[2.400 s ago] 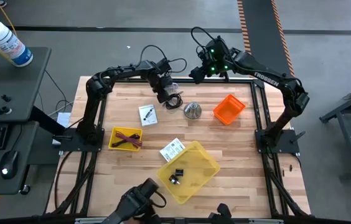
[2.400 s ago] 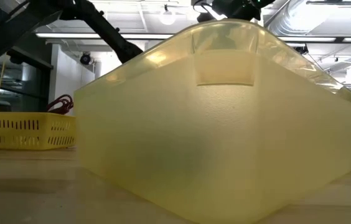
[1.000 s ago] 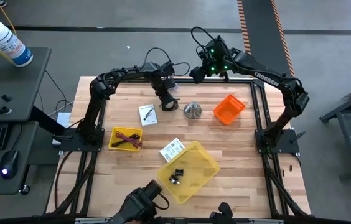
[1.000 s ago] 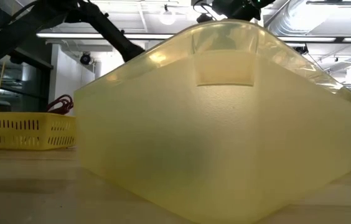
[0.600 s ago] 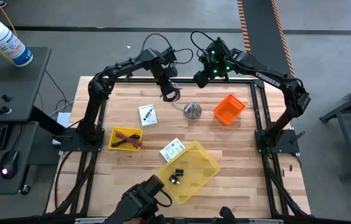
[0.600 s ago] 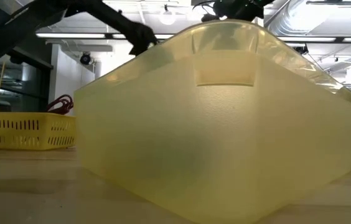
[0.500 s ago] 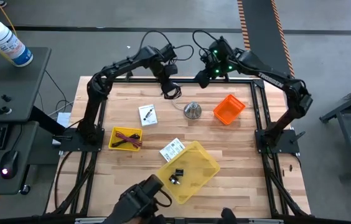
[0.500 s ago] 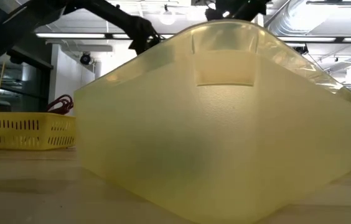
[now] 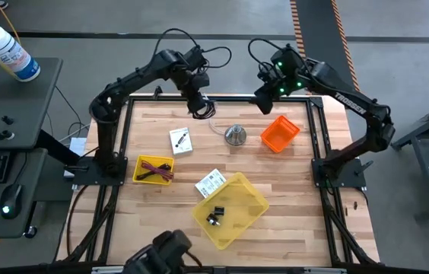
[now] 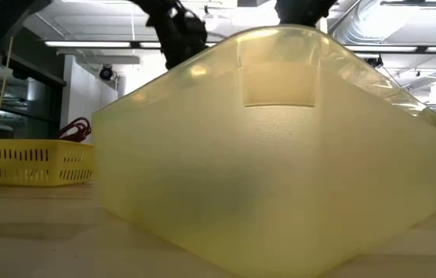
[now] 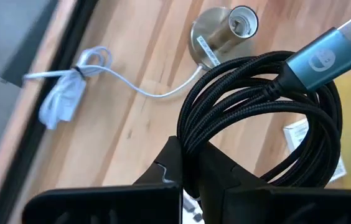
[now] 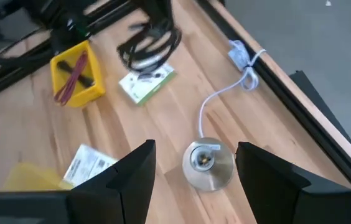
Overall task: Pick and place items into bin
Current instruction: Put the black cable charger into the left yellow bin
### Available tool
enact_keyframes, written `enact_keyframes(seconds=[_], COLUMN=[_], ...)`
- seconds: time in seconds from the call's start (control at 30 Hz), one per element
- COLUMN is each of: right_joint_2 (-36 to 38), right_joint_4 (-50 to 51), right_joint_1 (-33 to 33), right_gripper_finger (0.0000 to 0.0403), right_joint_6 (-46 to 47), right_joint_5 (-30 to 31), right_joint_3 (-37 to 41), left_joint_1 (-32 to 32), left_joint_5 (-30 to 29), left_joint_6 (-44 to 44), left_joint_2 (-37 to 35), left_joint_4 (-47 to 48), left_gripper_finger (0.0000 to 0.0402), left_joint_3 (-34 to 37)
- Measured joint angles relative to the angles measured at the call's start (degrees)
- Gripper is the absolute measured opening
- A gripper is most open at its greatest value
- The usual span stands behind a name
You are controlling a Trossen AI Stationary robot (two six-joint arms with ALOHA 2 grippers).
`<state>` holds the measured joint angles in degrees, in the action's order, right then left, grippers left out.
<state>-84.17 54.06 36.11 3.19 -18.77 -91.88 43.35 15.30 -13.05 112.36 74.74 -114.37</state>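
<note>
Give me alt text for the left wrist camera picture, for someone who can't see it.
The left gripper holds a coiled black cable with a blue USB plug above a wooden table. Beyond it stand a silver cone-shaped metal piece and its thin white cord.

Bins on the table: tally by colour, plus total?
Yellow: 2, the large bin and the small slotted bin
Orange: 1, the bin near the right gripper
Total: 3
</note>
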Motion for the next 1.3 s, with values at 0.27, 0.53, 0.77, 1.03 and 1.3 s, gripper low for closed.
enact_keyframes(seconds=[0.27, 0.53, 0.77, 1.03, 1.3], right_joint_2=[5.14, 15.61, 22.85, 26.97, 27.29], right_joint_4=[-3.9, -21.18, -27.69, -26.46, -26.38], right_joint_1=[-1.01, -1.58, -4.08, -5.82, -5.85], right_gripper_finger=[0.021, 0.021, 0.021, 0.021, 0.021], right_joint_6=[-1.51, 6.26, 10.38, 8.59, 6.88], right_joint_5=[-0.86, -3.73, -4.13, -3.94, -4.01], right_joint_3=[6.85, 28.21, 38.95, 41.07, 41.07], left_joint_1=[-5.72, -12.74, -20.06, -28.63, -34.55], left_joint_5=[-10.68, -17.91, -17.93, -23.63, -23.92], left_joint_6=[1.04, 3.29, 5.43, 14.63, 24.47], left_joint_2=[-6.25, -10.25, -12.6, -15.61, -24.16], left_joint_4=[6.49, 12.87, 15.3, 14.54, 6.17], left_gripper_finger=[0.0, 0.0, 0.0, 0.0, 0.0], left_joint_3=[0.0, 0.0, 2.9, 13.68, 31.97])
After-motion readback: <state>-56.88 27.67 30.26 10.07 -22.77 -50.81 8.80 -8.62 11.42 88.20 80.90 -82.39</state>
